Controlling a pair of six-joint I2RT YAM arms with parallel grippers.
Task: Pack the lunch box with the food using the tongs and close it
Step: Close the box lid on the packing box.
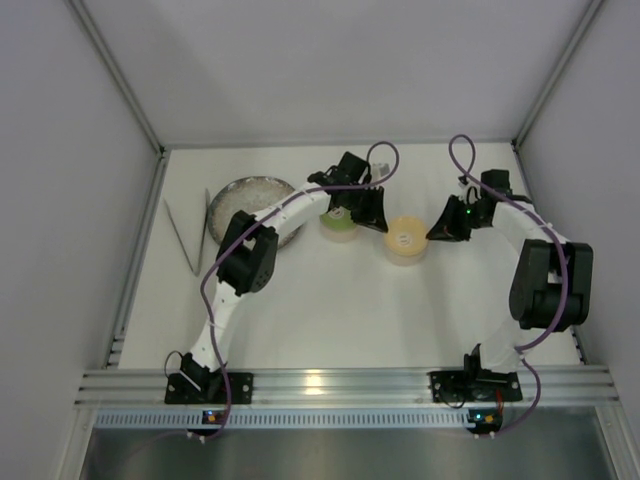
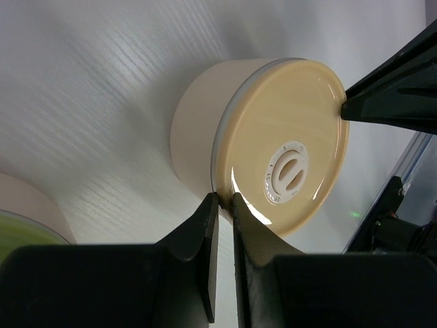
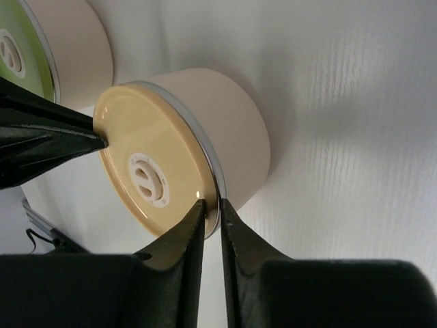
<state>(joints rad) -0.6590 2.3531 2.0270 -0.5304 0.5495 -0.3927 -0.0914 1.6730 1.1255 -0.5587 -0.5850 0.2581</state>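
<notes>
The lunch box shows as two round tins with cream walls. The tan-lidded tin stands mid-table, and its tan lid has a white centre and sits on a steel rim. My left gripper pinches the lid's edge from the left. From the opposite side my right gripper grips the lid edge and steel rim. The green-lidded tin is just to the left. The tongs lie as a V at the far left. No food shows.
A speckled grey plate sits behind the left arm's elbow, partly covered by it. White walls enclose the table on three sides. An aluminium rail with both arm bases runs along the near edge.
</notes>
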